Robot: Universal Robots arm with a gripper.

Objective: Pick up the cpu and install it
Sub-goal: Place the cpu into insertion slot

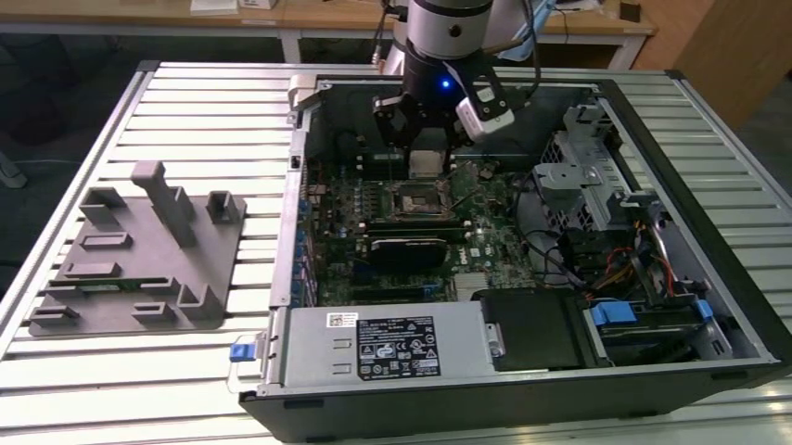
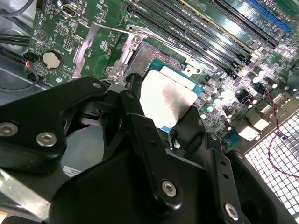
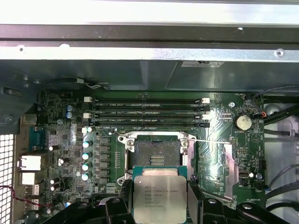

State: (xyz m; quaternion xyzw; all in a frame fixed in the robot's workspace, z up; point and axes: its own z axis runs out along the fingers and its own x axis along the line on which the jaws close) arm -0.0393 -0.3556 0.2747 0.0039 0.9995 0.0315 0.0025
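Gripper: we see the black two-finger gripper (image 1: 425, 154) on the arm, lowered inside the open computer case (image 1: 520, 410); fingers (image 3: 125, 198) are narrowed onto the cpu from two opposite sides.
Grip detail: in the second wrist view the gripper (image 2: 163, 111) clamps the chip edges, with the top face left bare between the fingers; same in the first wrist view (image 3: 160, 201).
Cpu look: the cpu (image 3: 160, 193) is small, flat and square. It has a dull silver metal lid with dark print on top that we leave unread, and a thin teal-green rim shows around the lid.
Cpu glare: in the second wrist view the cpu (image 2: 168, 99) lid reflects bright white, with the teal rim clearest along two sides.
Cpu place: the cpu (image 1: 425, 164) is held in the gripper over the motherboard (image 1: 485, 243), just beside the cpu socket (image 1: 415, 197) and not seated in it.
Cpu tilt: the lid faces up and looks roughly level with the board; we cannot tell the height of the gap.
Socket: the cpu socket (image 3: 156, 151) is open with a bare dark contact field and a metal frame around it. In the second wrist view the socket (image 2: 150, 50) has its load plate (image 2: 99, 46) swung back.
Near socket: four memory slots (image 3: 147, 112) lie on the far side of the socket from the chip, and a coin cell battery (image 3: 243, 122) sits off to one side.
Outside case: a grey tray (image 1: 136, 269) lies on the slatted metal table (image 1: 210, 102), at the exterior view's left, well apart from the chip.
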